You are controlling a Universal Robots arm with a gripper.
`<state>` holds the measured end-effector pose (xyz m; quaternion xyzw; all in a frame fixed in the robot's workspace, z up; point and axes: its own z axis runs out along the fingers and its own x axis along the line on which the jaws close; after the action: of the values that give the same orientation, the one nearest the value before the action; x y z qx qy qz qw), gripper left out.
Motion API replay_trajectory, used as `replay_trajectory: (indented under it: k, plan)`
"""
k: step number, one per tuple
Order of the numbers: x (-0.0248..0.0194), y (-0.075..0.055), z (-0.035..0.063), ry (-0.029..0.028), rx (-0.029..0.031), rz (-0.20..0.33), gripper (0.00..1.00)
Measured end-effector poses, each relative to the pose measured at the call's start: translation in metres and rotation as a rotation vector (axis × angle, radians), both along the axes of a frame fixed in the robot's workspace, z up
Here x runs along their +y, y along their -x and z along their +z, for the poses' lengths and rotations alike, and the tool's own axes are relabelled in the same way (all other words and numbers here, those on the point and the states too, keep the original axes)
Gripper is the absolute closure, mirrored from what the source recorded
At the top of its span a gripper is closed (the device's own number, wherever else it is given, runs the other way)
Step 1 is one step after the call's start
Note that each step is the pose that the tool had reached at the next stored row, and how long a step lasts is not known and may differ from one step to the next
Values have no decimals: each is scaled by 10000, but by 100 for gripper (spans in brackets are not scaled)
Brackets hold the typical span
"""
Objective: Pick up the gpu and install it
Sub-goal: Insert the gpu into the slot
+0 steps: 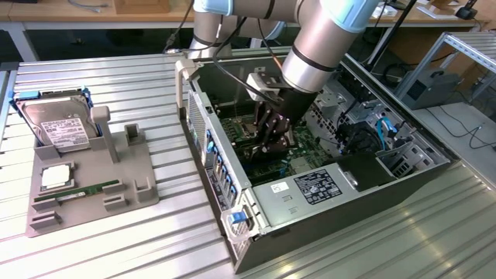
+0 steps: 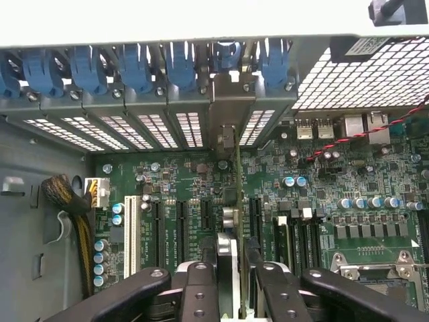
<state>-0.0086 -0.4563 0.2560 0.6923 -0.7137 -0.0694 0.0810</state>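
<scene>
Tool (image 2: 238, 285) state first: my black fingers (image 2: 201, 288) sit partway closed, clamped on either side of the thin card that I see edge-on between them, so I have hold of the gpu (image 2: 238, 201). In the wrist view the thin flat black expansion card stands upright over the green motherboard (image 2: 181, 194), its grey metal end bracket (image 2: 231, 111) lined up against the row of perforated rear slot covers (image 2: 134, 131), under the blue plastic retaining clips (image 2: 134, 67). I cannot tell whether its lower edge is fully seated in a slot.

From the exterior view, my silver-grey arm (image 1: 317, 40) reaches down into the open black computer case (image 1: 310, 192) lying on its side on the ribbed metal table (image 1: 116, 244), with the tool (image 1: 271, 136) deep inside, just above the board.

Toward the exterior view's left, well apart from the case, a grey moulded parts holder (image 1: 132, 197) rests on the table. It carries a silver labelled hard drive (image 1: 62, 131) propped upright, a slim green memory stick (image 1: 78, 192) lying flat, and a square silver processor chip (image 1: 56, 174) between them.
</scene>
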Motion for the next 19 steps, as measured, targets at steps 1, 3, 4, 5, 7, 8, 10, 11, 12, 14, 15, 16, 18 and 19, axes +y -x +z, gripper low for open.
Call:
replay_trajectory:
  k: [1,3,4,5,7,8,10,11,12,14,15,16,18,19]
  plan:
    - [0,0,-1,-2,0,0,72]
    - [0,0,1,2,2,1,60]
    - [0,0,1,4,2,0,54]
    - [0,0,1,3,2,1,54]
    - [-1,0,108,-11,-7,1,54]
    - [0,0,176,-12,-9,2,54]
    - [1,0,350,-11,-17,2,54]
    - [2,0,411,-12,-22,2,54]
    - [4,0,465,-12,-24,1,62]
    - [5,-12,482,-16,-24,1,74]
    - [5,-42,484,-12,-10,1,80]
    - [4,-93,484,-11,37,1,89]
    - [2,-214,482,-12,158,1,89]
    - [1,-241,482,-13,181,2,89]
